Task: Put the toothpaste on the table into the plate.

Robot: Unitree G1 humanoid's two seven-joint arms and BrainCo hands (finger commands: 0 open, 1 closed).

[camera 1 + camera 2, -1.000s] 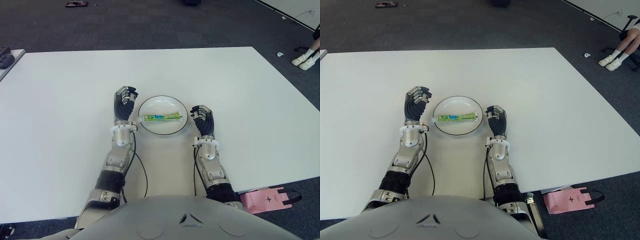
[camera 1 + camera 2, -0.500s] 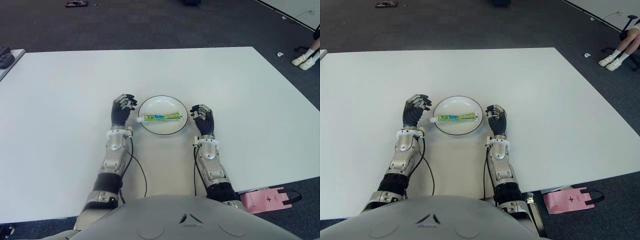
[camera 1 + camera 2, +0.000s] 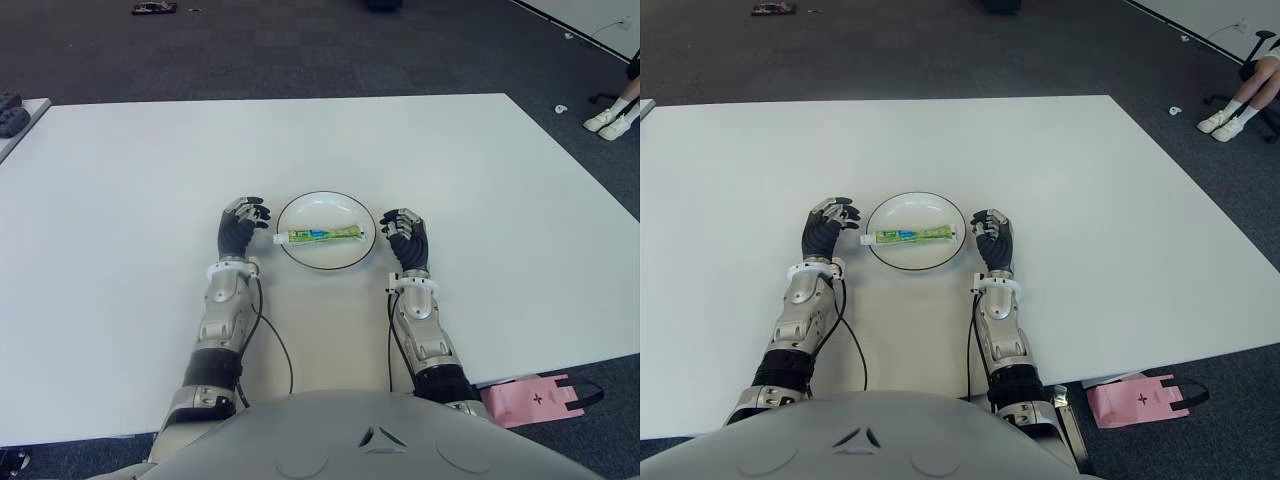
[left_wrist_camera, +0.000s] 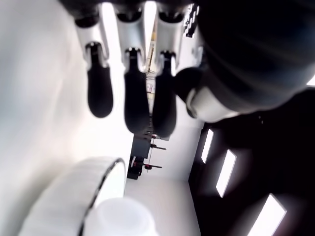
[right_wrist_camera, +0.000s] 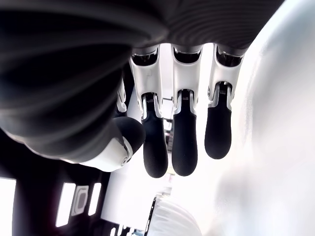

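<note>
Toothpaste [image 3: 322,234]: a green tube with a white cap, lying flat across the white, dark-rimmed plate [image 3: 355,259]. Its cap end pokes over the rim on the side of our left fingers, just beside their tips but not touching them; its other end points toward our right fingers and stops inside the rim.

Left hand [image 3: 239,226]: beside the plate's left edge, above the white table [image 3: 120,200]. We see its fingers [image 4: 136,98] hanging loose and slightly bent, released, holding nothing.

Right hand [image 3: 405,238]: beside the plate's right edge. Its fingers [image 5: 185,142] hang relaxed and slightly bent, thumb apart from them, nothing between them.

Pink bag [image 3: 535,397]: on the floor, off the table's near right corner, well apart from either set of fingers.
</note>
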